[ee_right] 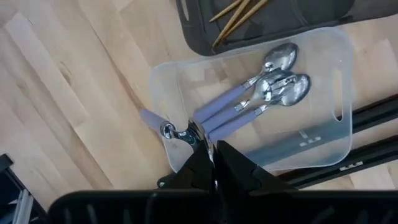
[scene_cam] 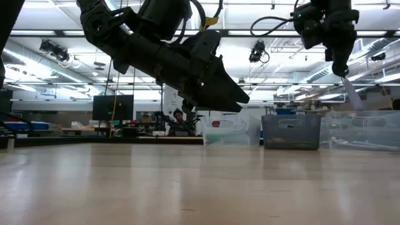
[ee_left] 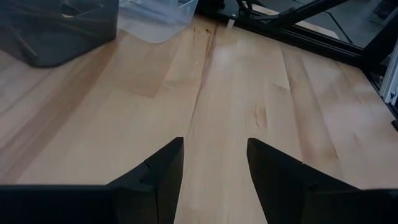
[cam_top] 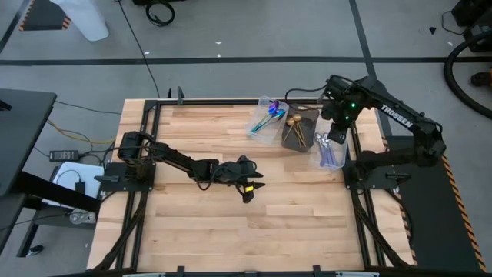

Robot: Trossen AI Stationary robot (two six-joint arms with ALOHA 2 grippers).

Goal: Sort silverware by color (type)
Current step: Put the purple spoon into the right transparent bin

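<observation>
Your worktop is nearly bare; all the cutlery sits along the back, from the middle to the right. The right gripper, pinched on a lilac-handled silver spoon, hangs over the clear tray holding three matching spoons. Bring it lower and inside the rim before releasing, aligned with those. The left gripper waits half open and empty mid-worktop.

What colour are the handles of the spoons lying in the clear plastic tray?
Pale lavender handles with shiny silver bowls, on the spoons in the clear plastic tray; the right wrist view shows them best.
</observation>
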